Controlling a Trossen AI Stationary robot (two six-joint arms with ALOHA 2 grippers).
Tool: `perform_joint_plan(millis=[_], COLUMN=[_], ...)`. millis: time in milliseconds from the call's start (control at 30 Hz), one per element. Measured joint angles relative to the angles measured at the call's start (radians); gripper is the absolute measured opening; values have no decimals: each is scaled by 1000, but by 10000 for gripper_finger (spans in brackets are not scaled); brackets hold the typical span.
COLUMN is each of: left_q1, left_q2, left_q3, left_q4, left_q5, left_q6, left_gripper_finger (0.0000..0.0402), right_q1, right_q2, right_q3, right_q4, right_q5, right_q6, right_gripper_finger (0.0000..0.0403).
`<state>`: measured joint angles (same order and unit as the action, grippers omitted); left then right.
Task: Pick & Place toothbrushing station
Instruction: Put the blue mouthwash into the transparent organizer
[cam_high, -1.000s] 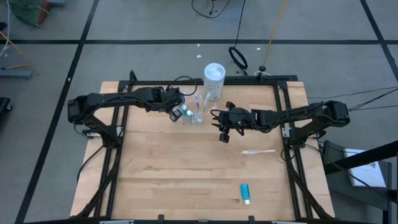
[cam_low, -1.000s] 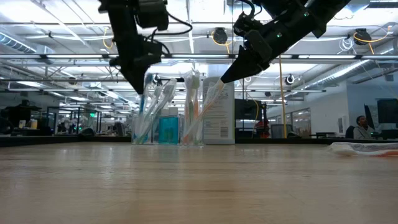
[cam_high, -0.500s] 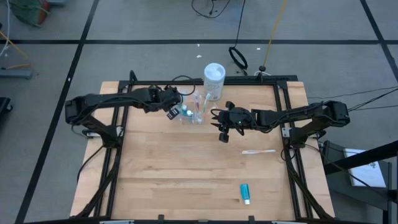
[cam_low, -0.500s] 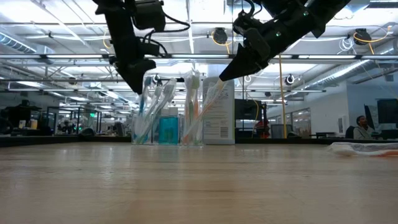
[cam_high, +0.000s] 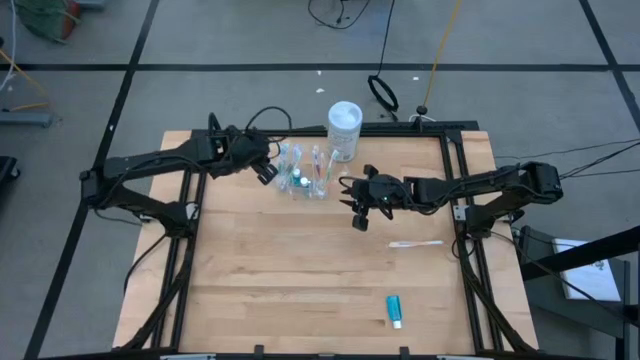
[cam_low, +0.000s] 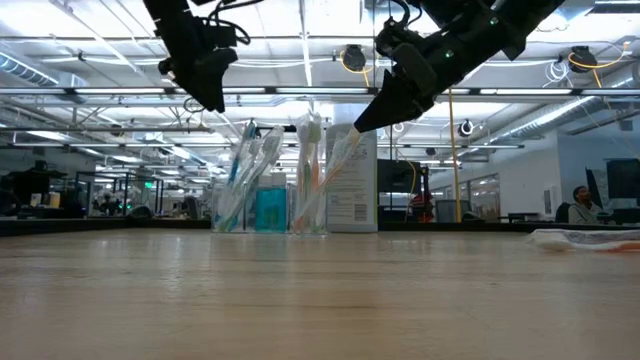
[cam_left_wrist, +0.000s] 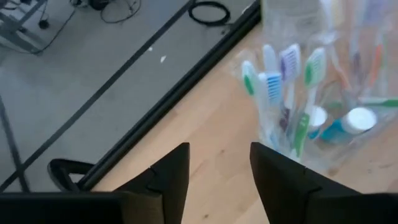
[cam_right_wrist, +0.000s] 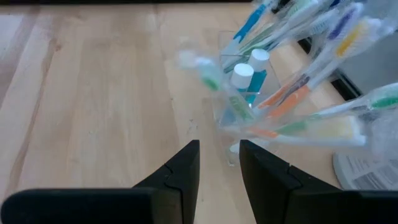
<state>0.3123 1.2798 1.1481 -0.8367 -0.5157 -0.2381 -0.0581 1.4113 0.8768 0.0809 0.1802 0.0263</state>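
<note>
The toothbrushing station is a clear plastic holder with upright compartments. It stands on its base near the table's far edge and holds several toothbrushes and blue tubes; it also shows in the low view and in both wrist views. My left gripper is open, just left of the station and above it, with nothing between its fingers. My right gripper hangs open to the station's right, pointing at it, and its fingers are bare.
A white lidded tub stands right behind the station at the far edge. A wrapped toothbrush lies on the right half of the table, and a blue tube lies near the front edge. The table's left and middle show bare wood.
My left gripper has opened and drawn away from the station's left compartment, going up and toward the table's left and far edges. The toothbrushes it was at stay standing in the station.
</note>
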Motion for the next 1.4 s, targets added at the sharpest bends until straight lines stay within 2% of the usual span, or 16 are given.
perform_joint_plan(millis=[167, 333, 500, 567, 667, 867, 1200, 1300, 1400], left_q1=[-20, -26, -33, -37, -47, -68, -101, -101, -101], left_q2=[-5, 0, -1, -1, -1, -1, -1, -1, -1], left_q3=[0, 0, 0, 0, 0, 0, 0, 0, 0], left_q4=[2, 24, 30, 30, 28, 26, 26, 26, 26], left_q5=[22, 18, 19, 22, 26, 72, 73, 71, 70], left_q6=[24, 23, 0, -24, -51, -33, -26, -16, 4], left_gripper_finger=[157, 144, 134, 130, 123, 110, 106, 106, 106], right_q1=[70, 193, 320, 368, 441, 531, 583, 598, 611], right_q2=[-39, -122, -189, -196, -189, -183, -187, -187, -187], right_q3=[-1, 0, 0, -1, -1, -45, -116, -146, -208], right_q4=[-81, -336, -642, -730, -785, -786, -772, -669, -418], right_q5=[1, -11, -162, -219, -225, -202, -208, -208, -208], right_q6=[-8, 146, 404, 442, 496, 530, 580, 598, 569], right_gripper_finger=[105, 105, 105, 105, 105, 105, 105, 105, 105])
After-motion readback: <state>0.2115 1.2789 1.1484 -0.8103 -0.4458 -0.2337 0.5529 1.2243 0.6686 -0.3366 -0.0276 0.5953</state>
